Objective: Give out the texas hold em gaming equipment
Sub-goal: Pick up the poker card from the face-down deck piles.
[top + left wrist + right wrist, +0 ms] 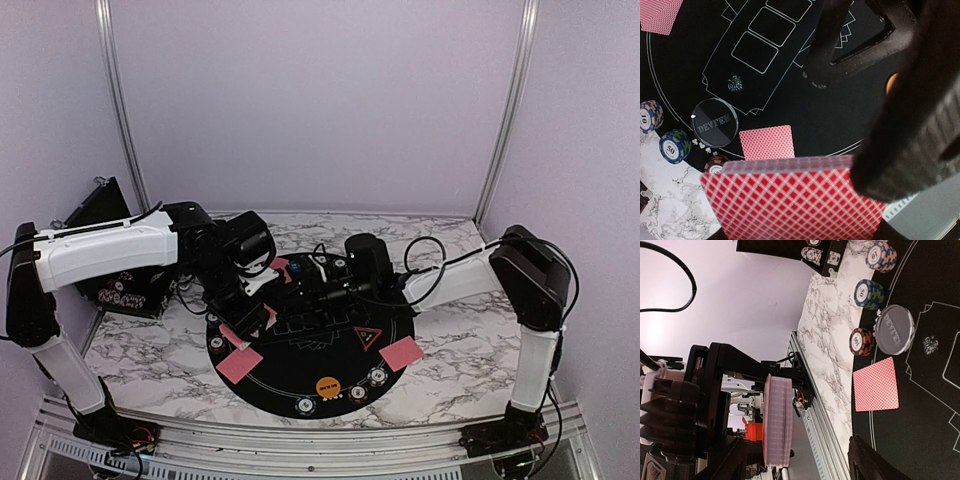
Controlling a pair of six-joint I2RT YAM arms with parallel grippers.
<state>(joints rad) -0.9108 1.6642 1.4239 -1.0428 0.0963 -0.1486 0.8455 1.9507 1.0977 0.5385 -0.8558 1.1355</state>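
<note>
- The left gripper is clamped on the deck of cards, holding it up above the black mat with the red backs towards its own camera. I can't tell how much of the deck the jaws cover, so a sideways tug might fan the pack or slide it out.
- The right gripper has its fingers apart, with nothing in them. In its wrist view the deck stands edge-on, roughly between them. If they close too deep, two or three cards could come away instead of one.
- The two grippers are very near each other over the middle of the mat. A slightly off approach could bump finger against finger and jolt the deck loose.
- Down below, one dealt card lies face down on the mat. It is just beside the clear round button and the chip stacks at the mat's rim. A dropped card would likely land among these and muddle that place.
- A low sweep by either arm could knock those chip stacks over onto the marble table.
- Two more cards, a back one and a right one, lie at the rim, with the orange disc at the front. A card set down too close to either would double up a seat.
</note>
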